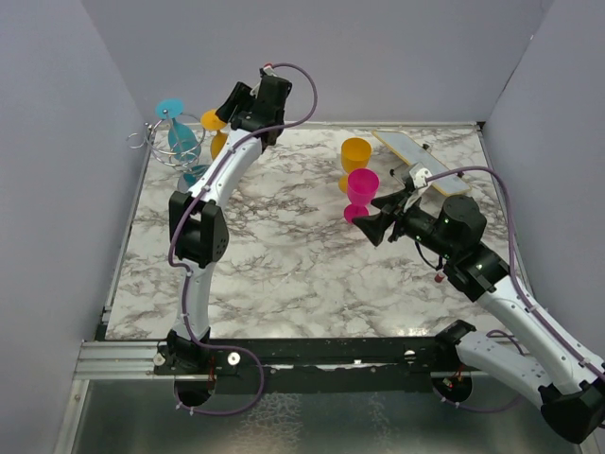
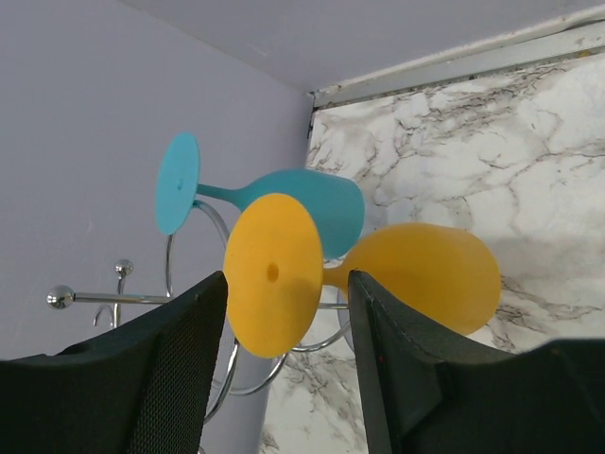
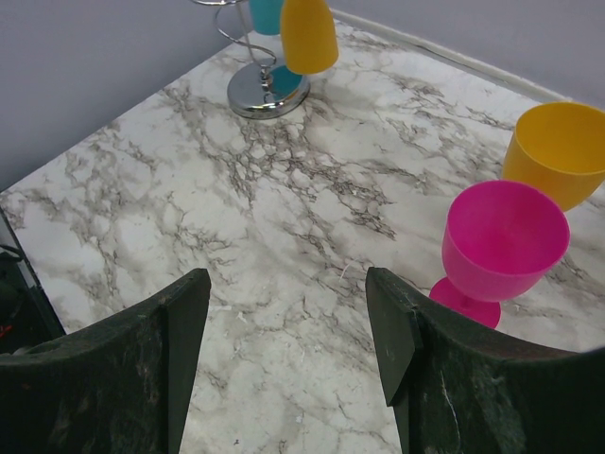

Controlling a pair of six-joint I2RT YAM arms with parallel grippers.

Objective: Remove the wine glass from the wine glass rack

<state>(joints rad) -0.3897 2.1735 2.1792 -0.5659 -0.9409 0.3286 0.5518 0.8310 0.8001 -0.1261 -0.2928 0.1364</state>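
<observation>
At far L the wine glass rack [image 3: 253, 93] was seen w/ a teal wine glass [image 2: 302, 203] and a yellow wine glass [image 2: 416, 274] both hung bowl-down from its wire hoops, so none taken off yet. The L gripper [image 2: 286, 322] was held w/ jaws apart either side of the yellow one's round foot [image 2: 272, 274], unclamped. Grasp step was judged in hand, and next the jaws needed shutting on it and the glass sliding out w/o knocking the teal one. At R, the R gripper [image 3: 285, 284] was held open & empty near a pink glass [image 3: 506, 236].

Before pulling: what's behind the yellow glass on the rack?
A teal plastic wine glass on the silver wire rack; the foot of the yellow plastic glass covers part of its bowl.
</observation>
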